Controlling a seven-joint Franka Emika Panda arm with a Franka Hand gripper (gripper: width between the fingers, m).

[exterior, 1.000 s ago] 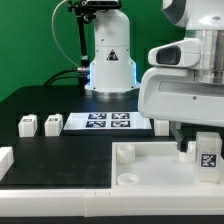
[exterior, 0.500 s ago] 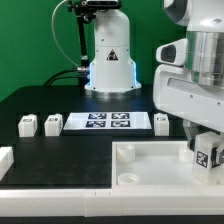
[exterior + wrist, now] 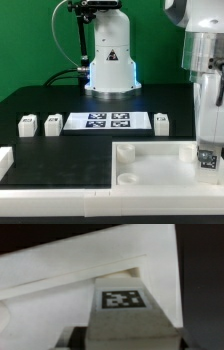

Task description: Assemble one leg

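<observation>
At four o'clock over the white tray (image 3: 150,160), the gripper (image 3: 209,160) clamps the leg (image 3: 125,308), a light, rigid, smooth peg, by its flat sides.

White glossy arm (image 3: 205,70), black cable (image 3: 78,40).

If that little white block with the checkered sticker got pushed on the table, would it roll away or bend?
Probably neither. The leg in the gripper looks blocky and flat-faced, so it should slide or tip, not roll. It looks like hard plastic, likely stiff and light. Its smooth faces might be a bit slippery.
</observation>
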